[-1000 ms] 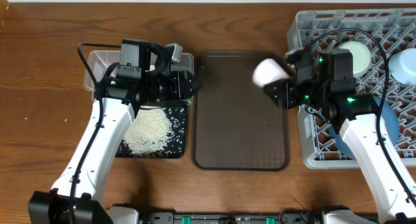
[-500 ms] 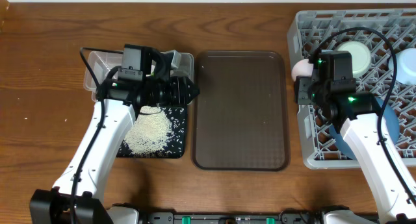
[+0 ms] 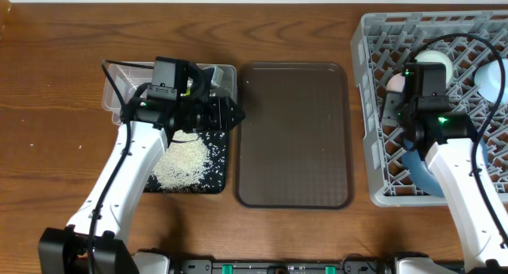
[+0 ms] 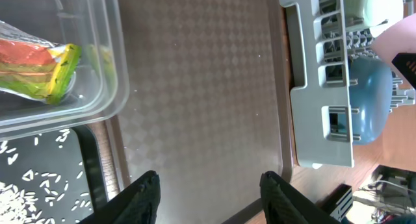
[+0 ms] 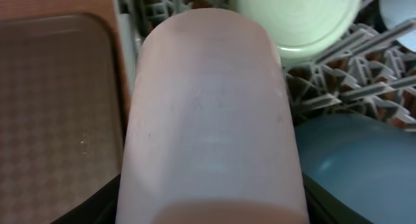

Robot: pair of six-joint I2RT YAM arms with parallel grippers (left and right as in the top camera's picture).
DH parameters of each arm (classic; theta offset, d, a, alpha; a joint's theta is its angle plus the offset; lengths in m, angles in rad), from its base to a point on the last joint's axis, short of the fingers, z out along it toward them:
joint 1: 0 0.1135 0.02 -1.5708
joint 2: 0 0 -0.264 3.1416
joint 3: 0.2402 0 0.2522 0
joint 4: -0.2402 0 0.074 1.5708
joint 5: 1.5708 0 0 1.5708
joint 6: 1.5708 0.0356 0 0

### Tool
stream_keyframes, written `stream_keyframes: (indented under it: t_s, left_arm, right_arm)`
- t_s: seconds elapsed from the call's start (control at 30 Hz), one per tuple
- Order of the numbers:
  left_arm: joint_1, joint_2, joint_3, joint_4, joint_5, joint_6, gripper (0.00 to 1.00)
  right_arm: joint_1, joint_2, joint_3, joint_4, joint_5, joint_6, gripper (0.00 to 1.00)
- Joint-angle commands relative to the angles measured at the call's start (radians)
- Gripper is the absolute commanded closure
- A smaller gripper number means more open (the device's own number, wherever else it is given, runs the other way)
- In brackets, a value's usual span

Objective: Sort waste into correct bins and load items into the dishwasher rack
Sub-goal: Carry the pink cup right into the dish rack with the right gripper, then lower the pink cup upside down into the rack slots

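1. Pink cup (image 5: 208, 113), one: clamped in the right gripper (image 5: 207, 206) above the dishwasher rack (image 3: 373, 131), probably for setting among the pegs
2. Bowls, two: pale mint-white bowl (image 3: 435, 63) and light-blue bowl (image 3: 496, 75), both in the rack's far part
3. Blue plate (image 3: 421, 175), one: in the rack's near part, partly hidden by the right arm
4. Left gripper (image 4: 211, 195): jaws apart, empty, hovering by the brown serving tray (image 3: 294, 135)
5. Waste: one snack wrapper (image 4: 39, 68) in the clear tub (image 4: 110, 68); one rice heap (image 3: 181, 161) on the black tray (image 3: 218, 159), apparently sorted apart; tissue not made out
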Motion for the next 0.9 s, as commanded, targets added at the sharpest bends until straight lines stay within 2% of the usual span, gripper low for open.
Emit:
stream_keyframes:
  t_s: [0.0,0.57,0.87]
  left_arm:
    - [-0.016,0.012,-0.006,0.004,-0.012,0.013,0.48]
    - [-0.044,0.012,-0.006,0.011,-0.012,0.012,0.48]
    - [-0.044,0.012,-0.006,0.011,-0.012,0.012,0.48]
  right_arm:
    - [-0.016,-0.014,0.026,-0.004,0.01,0.018,0.83]
    - [-0.016,0.019,0.024,-0.06,0.005,0.036,0.84]
    - [-0.017,0.096,0.023,-0.058,0.014,0.035,0.83]
